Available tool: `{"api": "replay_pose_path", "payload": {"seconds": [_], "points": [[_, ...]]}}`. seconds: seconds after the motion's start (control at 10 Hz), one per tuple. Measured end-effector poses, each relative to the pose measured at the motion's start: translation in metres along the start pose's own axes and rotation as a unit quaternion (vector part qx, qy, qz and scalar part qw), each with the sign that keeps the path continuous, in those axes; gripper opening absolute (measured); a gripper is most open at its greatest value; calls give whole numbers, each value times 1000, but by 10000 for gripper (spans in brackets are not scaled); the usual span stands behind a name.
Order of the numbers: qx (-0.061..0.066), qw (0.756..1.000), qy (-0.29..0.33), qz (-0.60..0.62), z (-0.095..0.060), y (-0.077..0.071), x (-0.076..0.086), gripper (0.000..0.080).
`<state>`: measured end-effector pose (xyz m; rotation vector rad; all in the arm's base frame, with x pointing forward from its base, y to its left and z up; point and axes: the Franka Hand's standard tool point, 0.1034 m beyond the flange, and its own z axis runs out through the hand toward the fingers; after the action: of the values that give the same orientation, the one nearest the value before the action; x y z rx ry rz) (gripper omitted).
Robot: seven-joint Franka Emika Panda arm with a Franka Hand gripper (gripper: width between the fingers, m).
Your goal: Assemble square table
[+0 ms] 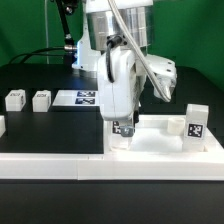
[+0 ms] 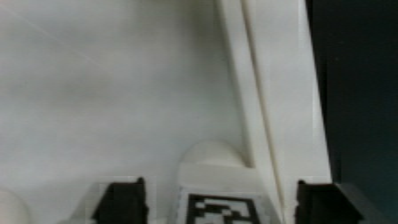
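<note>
Your gripper (image 2: 221, 186) is open, the upright leg (image 2: 226, 203) centred untouched between its fingers (image 2: 125, 202), long axis running straight ahead into the table top (image 1: 155, 141).

Robotics lab, by the look: matte black desk (image 1: 40, 125) carrying a flat white marker board (image 1: 80, 98) near the gripper (image 1: 122, 132), white robot arm (image 1: 118, 75) above it, plain green backdrop (image 1: 195, 40) behind.

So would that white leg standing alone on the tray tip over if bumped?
Maybe. The leg stands upright, taller than wide, so a high push could topple it, unless it's fixed in, which I can't tell. Its flat sides probably stop it rolling.
</note>
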<state>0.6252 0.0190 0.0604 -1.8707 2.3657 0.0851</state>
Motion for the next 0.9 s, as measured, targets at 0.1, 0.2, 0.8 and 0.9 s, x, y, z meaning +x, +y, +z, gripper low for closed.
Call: {"api": "replay_pose_path", "payload": {"seconds": [0.1, 0.2, 0.8, 0.9], "points": [[-11, 996, -5, -92, -3, 2, 2, 592], [-12, 986, -4, -167, -5, 4, 1, 592], [-27, 888, 13, -459, -9, -1, 6, 649], [-32, 850, 17, -526, -8, 0, 3, 649]]}}
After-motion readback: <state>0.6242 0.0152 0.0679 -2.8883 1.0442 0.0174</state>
